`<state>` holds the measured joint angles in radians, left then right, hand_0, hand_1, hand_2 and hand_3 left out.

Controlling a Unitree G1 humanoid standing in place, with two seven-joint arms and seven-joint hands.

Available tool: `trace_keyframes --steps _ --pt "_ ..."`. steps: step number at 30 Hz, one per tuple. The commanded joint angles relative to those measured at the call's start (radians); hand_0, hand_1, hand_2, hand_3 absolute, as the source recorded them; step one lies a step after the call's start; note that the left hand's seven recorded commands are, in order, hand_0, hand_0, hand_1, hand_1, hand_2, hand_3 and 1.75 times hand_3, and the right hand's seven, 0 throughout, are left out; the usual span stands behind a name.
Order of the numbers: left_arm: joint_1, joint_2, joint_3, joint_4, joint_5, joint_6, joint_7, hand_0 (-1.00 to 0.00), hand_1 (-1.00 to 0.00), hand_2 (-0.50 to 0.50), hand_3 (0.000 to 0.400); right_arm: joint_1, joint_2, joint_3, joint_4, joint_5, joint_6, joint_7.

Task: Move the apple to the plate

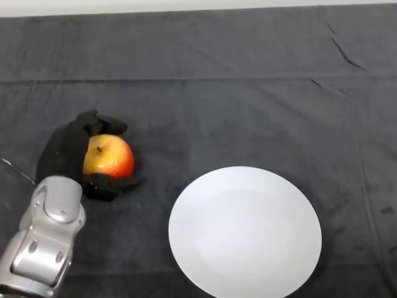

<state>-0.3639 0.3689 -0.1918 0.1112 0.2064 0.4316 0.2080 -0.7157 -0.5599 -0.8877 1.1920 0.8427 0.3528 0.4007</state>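
The left hand [62, 152] enters from the lower left on a silver-grey arm [43, 245] and sits at the left side of the table [248, 93]. Its black fingers [102, 123] are curled round the apple [109, 156]: one set wraps over the far side of the fruit, and the other reaches under its near side. The grip is closed on the apple.

The apple is red and yellow, with its stem end facing up and slightly toward the far side. It sits low, at or just above the dark cloth [205, 118]; contact with the cloth cannot be determined from this view.

The white plate [245, 233] lies to the right of the apple and nearer the robot, on the same cloth. It is round and carries nothing. Its near rim is cut off by the lower edge of the view. The apple and the plate are apart, with a strip of bare cloth between them.

The cloth shows folds and creases across the far half and at the upper right. A pale band [198, 5] runs along the far edge of the table.
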Motion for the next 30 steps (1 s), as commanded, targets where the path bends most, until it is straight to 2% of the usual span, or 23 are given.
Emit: trace_keyframes --steps 1,6,20,30 --pt "-0.058 0.022 -0.024 -0.074 0.032 0.026 -0.001 -1.0 -1.0 0.0 0.4 0.008 -0.007 -0.0167 -0.012 0.0162 -0.005 -0.0035" --pt "-0.095 0.002 -0.055 -0.117 0.052 0.063 0.003 -1.0 -1.0 0.0 0.4 0.008 -0.007 -0.0168 -0.012 0.0163 -0.005 -0.0033" --pt "-0.197 -0.068 -0.172 -0.097 0.077 0.065 0.027 -1.0 -1.0 0.0 0.4 0.007 -0.009 -0.0171 -0.009 0.0167 -0.005 -0.0024" --pt "-0.248 -0.117 -0.305 -0.084 0.059 0.075 0.042 -1.0 -1.0 0.0 0.4 0.006 -0.01 -0.0174 -0.007 0.0169 -0.005 -0.0016"
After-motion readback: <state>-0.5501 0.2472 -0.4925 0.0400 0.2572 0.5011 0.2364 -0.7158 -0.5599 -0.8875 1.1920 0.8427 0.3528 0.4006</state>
